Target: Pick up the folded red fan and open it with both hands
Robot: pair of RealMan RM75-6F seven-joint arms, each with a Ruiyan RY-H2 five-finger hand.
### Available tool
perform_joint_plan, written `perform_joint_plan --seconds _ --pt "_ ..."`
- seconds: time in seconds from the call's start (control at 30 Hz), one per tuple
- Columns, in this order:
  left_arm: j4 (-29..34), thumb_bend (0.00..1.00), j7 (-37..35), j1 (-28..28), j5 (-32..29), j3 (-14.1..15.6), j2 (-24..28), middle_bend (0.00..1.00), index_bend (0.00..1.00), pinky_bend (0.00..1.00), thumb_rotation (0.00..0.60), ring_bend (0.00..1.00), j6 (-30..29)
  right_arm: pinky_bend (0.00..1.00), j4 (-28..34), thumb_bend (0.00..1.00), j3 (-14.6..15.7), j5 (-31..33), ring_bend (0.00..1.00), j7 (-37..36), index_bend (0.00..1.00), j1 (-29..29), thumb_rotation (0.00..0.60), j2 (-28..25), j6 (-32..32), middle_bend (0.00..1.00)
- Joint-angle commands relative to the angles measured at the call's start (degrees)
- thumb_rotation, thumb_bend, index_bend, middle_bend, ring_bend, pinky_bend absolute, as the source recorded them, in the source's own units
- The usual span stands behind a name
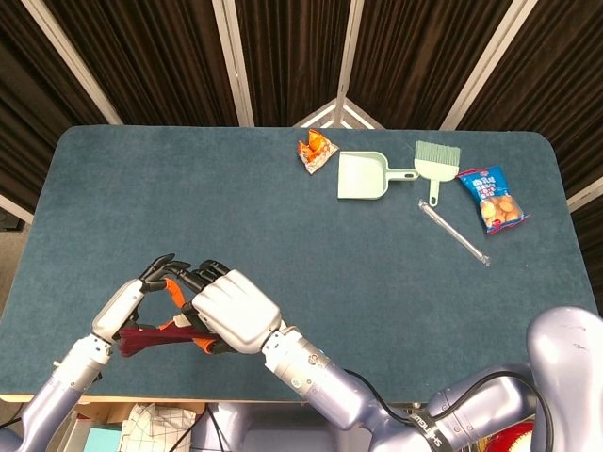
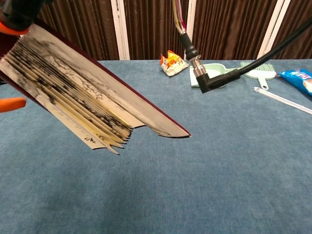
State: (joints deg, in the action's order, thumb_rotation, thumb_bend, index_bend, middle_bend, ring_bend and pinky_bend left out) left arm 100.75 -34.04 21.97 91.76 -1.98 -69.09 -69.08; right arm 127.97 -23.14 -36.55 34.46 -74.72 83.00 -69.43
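Over blue felt table [image 1: 283,226], our right hand [image 1: 231,311] grips the folded red paper fan [image 2: 83,107], lifted but barely spread; our left hand [image 1: 141,297] closes beside it, grasp unclear.

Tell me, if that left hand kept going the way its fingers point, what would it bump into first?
Most likely the right hand. The left hand points its fingers across at it, above the red fan between them. Fingertips look nearly touching, though depth is hard to judge.
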Motion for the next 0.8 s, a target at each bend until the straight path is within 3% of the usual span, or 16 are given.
perform_joint_plan --seconds 0.03,0.47,0.6,0.7,0.8 --pt "0.14 0.47 -0.07 0.18 -0.32 -0.06 0.13 0.18 0.61 0.15 0.600 0.00 0.11 0.19 0.08 0.55 0.16 -0.15 0.25 -0.15 0.75 0.24 0.600 -0.42 0.15 0.12" --pt "0.59 0.52 -0.14 0.07 -1.06 0.04 1.63 0.20 0.66 0.15 0.600 0.00 -0.87 0.19 0.52 0.55 0.77 -0.91 0.25 -2.33 0.75 1.87 0.600 -2.41 1.01 0.12" --pt "0.27 0.51 -0.12 0.76 -1.78 -0.08 1.18 0.20 0.60 0.15 0.600 0.00 0.32 0.19 1.26 0.55 0.61 -1.36 0.25 -3.07 0.75 2.22 0.600 -3.01 1.31 0.12" --pt "0.15 0.45 -1.04 1.45 -1.58 0.10 0.75 0.18 0.52 0.15 0.600 0.00 1.38 0.19 1.75 0.56 0.51 -1.53 0.25 -3.62 0.75 2.40 0.600 -3.27 1.55 0.12" --pt "-0.38 0.32 -1.82 2.10 -0.64 0.37 0.22 0.15 0.46 0.15 0.600 0.00 1.91 0.19 1.96 0.55 0.79 -1.69 0.25 -3.44 0.75 2.37 0.600 -3.47 1.72 0.12"
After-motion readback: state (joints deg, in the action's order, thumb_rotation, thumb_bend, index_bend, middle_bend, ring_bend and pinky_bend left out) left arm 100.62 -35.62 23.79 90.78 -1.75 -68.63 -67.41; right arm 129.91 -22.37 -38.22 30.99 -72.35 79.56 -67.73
